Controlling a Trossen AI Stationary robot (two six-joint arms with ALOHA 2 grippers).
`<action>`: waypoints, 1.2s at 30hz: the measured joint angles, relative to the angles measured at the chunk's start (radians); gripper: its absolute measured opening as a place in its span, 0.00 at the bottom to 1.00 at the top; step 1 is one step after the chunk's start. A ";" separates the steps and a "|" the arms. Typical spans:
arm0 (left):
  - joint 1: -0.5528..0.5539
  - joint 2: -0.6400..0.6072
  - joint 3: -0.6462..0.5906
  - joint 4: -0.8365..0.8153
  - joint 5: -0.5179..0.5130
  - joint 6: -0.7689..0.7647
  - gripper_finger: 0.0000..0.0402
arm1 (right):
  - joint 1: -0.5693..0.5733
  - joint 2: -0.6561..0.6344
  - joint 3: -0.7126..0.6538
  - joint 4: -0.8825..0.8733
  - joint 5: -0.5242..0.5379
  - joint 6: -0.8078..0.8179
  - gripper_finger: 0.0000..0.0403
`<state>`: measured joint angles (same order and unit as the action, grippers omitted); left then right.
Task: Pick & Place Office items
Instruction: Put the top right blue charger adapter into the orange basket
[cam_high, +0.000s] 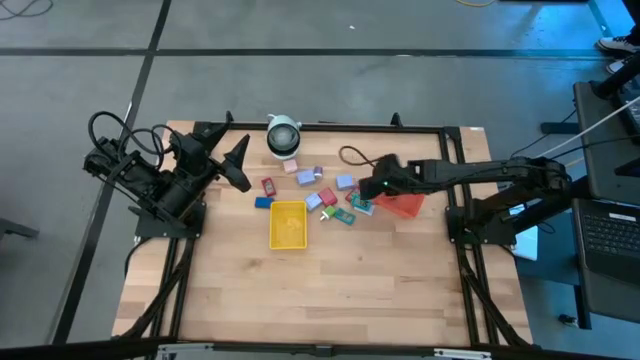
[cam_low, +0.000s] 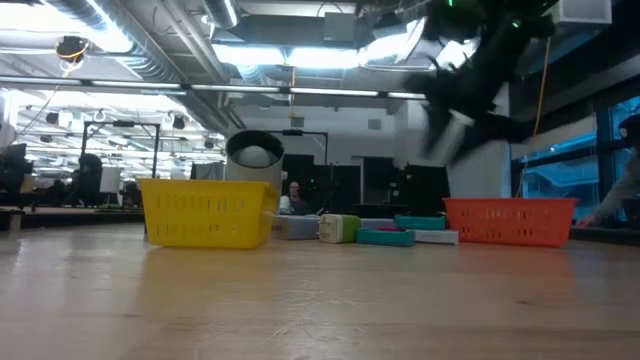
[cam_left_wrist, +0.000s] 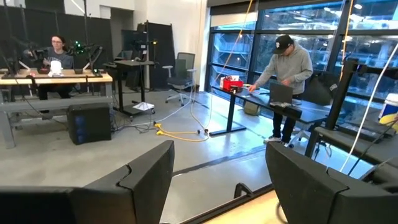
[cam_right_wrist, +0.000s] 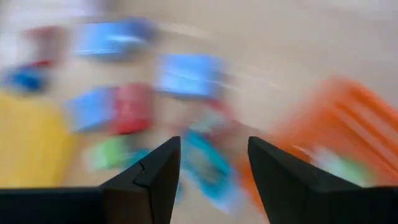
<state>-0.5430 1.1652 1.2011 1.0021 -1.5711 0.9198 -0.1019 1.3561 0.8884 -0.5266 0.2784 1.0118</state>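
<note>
Wooden table (cam_high: 300, 290): sorting barely begun.
We hold our right gripper (cam_high: 372, 190) unclenched above office items (cam_high: 322, 194) scattered between yellow tray (cam_high: 287, 224) and orange tray (cam_high: 403, 205); left gripper (cam_high: 236, 163) waits, spread.

Office items (cam_high: 325, 194): small flat blocks and packets, blue, lavender, red, teal-green; lying loosely scattered on the wooden tabletop between the white round object's side and the trays.

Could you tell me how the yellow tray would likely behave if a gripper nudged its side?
The yellow tray looks like thin slotted plastic, so probably light; it would likely slide across the smooth wooden table rather than resist. Being low and wide, it seems unlikely to tip.
</note>
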 joint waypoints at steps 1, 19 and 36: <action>-0.004 0.000 0.000 -0.015 0.000 0.006 0.62 | 0.003 0.006 0.001 0.074 -0.020 -0.092 0.48; -0.090 0.008 0.000 -0.099 0.000 0.035 0.62 | -0.026 0.389 0.275 0.011 0.015 -1.221 0.50; -0.131 0.012 0.000 -0.097 0.000 0.026 0.62 | -0.090 0.511 0.443 -0.199 0.010 -1.214 0.80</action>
<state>-0.6738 1.1769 1.2011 0.9053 -1.5711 0.9463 -0.1916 1.8668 1.3315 -0.7259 0.2888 -0.2018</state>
